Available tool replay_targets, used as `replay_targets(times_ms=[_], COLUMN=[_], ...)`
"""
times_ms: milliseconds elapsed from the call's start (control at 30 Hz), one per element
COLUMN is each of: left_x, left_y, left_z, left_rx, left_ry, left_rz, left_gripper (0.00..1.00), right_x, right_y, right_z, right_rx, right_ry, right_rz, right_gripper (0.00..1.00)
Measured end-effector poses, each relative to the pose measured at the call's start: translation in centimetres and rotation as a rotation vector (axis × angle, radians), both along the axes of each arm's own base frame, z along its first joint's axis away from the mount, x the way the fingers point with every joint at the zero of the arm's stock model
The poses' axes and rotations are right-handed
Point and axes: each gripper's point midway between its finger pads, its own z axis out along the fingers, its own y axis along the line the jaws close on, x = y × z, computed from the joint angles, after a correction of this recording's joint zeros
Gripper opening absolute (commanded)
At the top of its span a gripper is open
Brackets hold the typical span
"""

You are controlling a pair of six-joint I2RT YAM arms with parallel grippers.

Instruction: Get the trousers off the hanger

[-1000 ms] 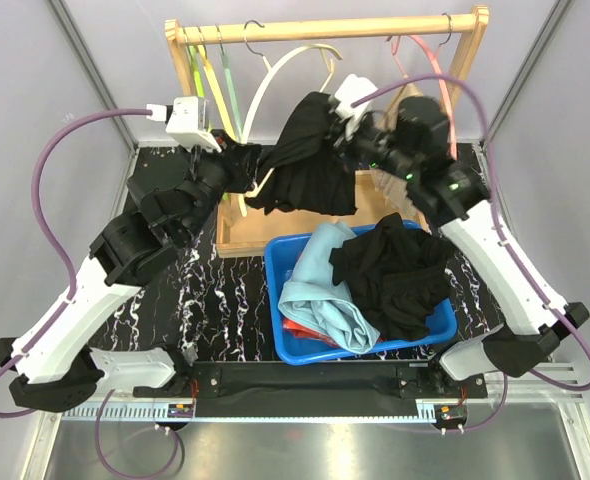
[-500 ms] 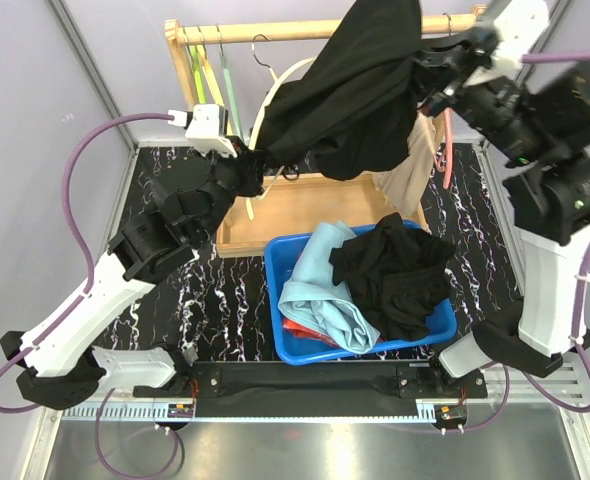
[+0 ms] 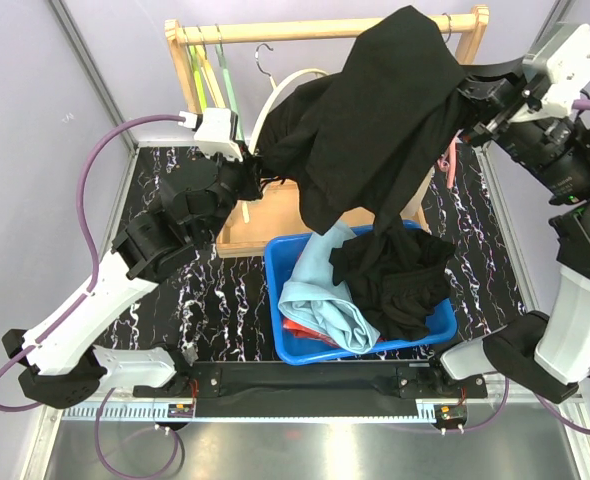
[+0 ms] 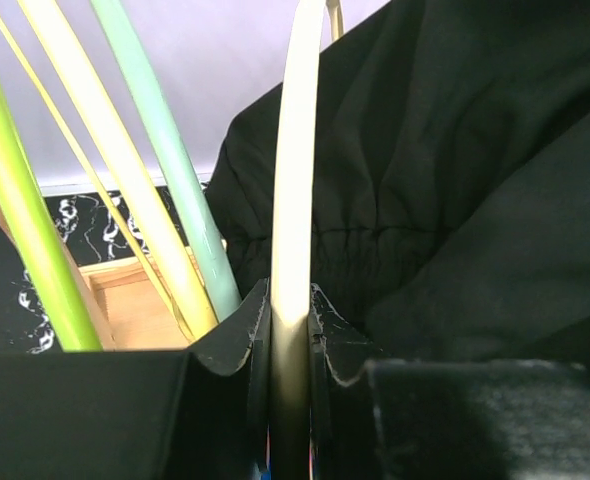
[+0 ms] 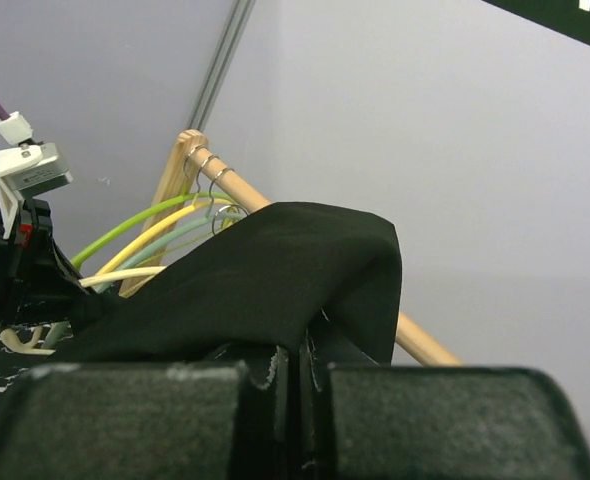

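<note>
Two grips on.
I see left hand (image 4: 290,335) pinching cream hanger (image 4: 295,170), right hand (image 5: 297,368) clenching black trousers (image 3: 375,120); green hanger (image 4: 170,190) just beside.

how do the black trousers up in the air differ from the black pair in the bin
The held-up black trousers hang stretched out; the binned black pair lies crumpled in the blue bin. The right gripper pinches the held-up trousers in its jaws; nothing holds the binned pair. Both are black cloth.

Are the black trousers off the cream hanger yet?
Not clearly off. The right hand lifts the black trousers high, but their other end bunches against the cream hanger that the left hand clamps.
</note>
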Motion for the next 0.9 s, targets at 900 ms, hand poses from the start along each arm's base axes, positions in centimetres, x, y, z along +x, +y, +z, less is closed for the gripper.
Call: replay_targets(times_ms=[900], left_x=[-0.3], left_y=[0.9], left_z=[3.0], left_rx=[-0.02], left_ry=[-0.043], left_rz=[0.011], left_gripper=[0.0], right_x=[-1.8], right_y=[-2.9], right_z=[-10.5], right_rx=[-0.142], right_ry=[0.218], right_rz=[-0.091], right_gripper=[0.0])
